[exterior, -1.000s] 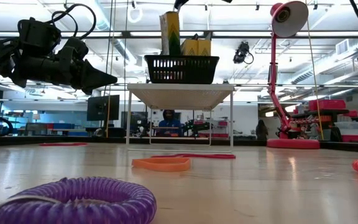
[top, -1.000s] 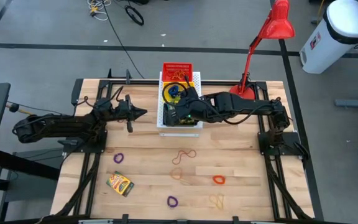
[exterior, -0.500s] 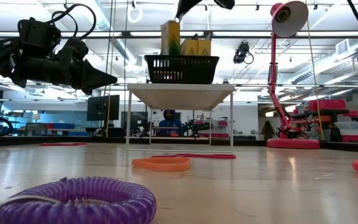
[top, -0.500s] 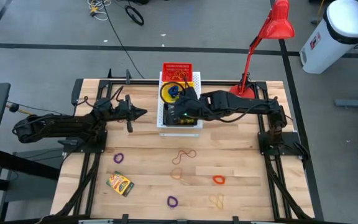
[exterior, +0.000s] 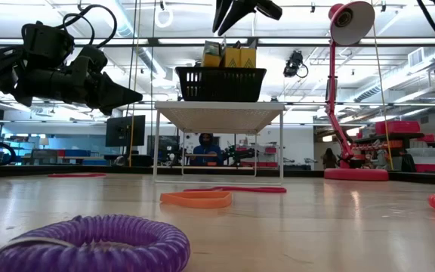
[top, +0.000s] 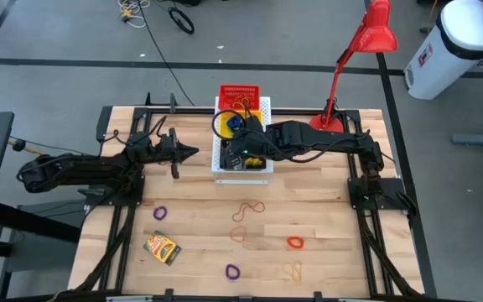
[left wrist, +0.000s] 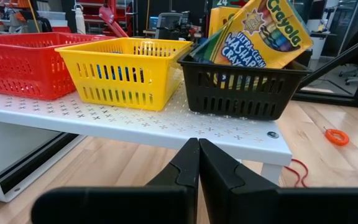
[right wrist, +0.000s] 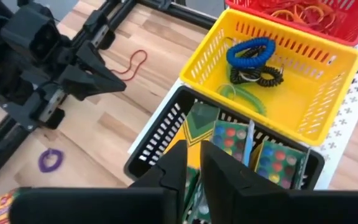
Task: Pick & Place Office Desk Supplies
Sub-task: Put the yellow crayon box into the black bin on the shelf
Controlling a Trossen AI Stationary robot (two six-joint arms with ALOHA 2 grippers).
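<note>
We see the right gripper [right wrist: 191,163] above the black basket [right wrist: 160,140] on the white shelf [left wrist: 135,124], fingers slightly parted and apparently holding nothing. Crayon boxes [left wrist: 263,31] stand in that basket. The left gripper [left wrist: 197,163] hovers beside the shelf, pressed together. Another crayon box [top: 163,247] lies on the table [top: 325,268].

Open tabletop [top: 325,222] in front of the white shelf [top: 262,107]; black basket [right wrist: 160,140] crowded with crayon boxes [right wrist: 229,140], apparently full; red lamp [top: 355,50] flanking the shelf.
</note>
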